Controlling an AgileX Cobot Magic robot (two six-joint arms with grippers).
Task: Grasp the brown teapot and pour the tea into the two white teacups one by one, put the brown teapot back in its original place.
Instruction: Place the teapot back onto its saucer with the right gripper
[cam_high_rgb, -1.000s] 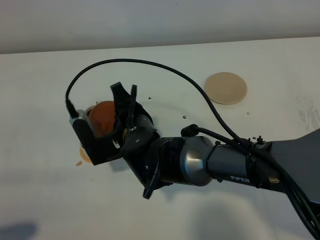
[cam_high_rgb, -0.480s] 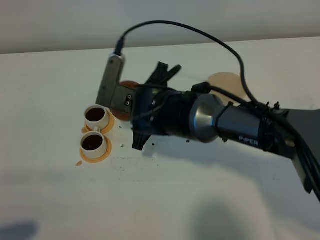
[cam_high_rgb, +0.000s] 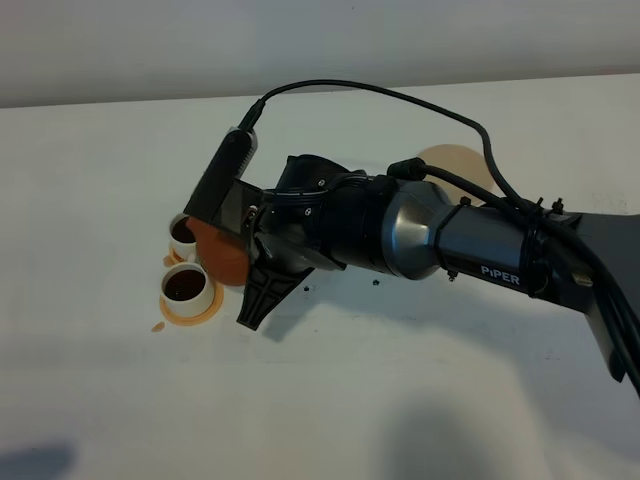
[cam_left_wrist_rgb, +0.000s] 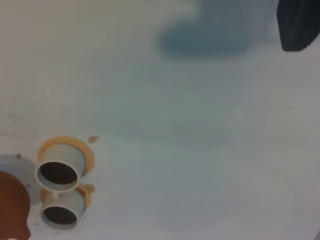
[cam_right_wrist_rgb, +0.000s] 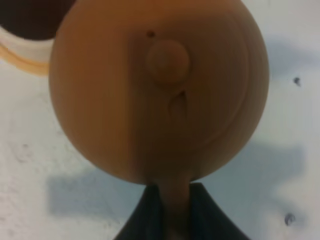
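Note:
My right gripper (cam_high_rgb: 243, 250) reaches across to the left and is shut on the loop handle of the brown teapot (cam_high_rgb: 222, 256). The pot hangs just right of the two white teacups. The right wrist view shows the teapot's lid and knob (cam_right_wrist_rgb: 167, 60) from above, with the handle between the dark fingers (cam_right_wrist_rgb: 150, 220). The near teacup (cam_high_rgb: 188, 287) and the far teacup (cam_high_rgb: 182, 233) both hold dark tea and stand on orange saucers; the pot and camera mount partly cover the far cup. The beige coaster (cam_high_rgb: 452, 160) lies far right, partly behind the arm. The left gripper does not show.
A small orange-brown spill (cam_high_rgb: 158, 325) lies beside the near saucer (cam_high_rgb: 190, 312). Dark specks (cam_high_rgb: 375, 282) dot the white table. The left wrist view shows both cups (cam_left_wrist_rgb: 59, 171), the pot's edge (cam_left_wrist_rgb: 12, 205) and an unidentified dark part at its border (cam_left_wrist_rgb: 299, 25).
The right wrist has rolled and swung off the cups, so both now show with dark tea. The teapot went up and back, then came down beside the cups.

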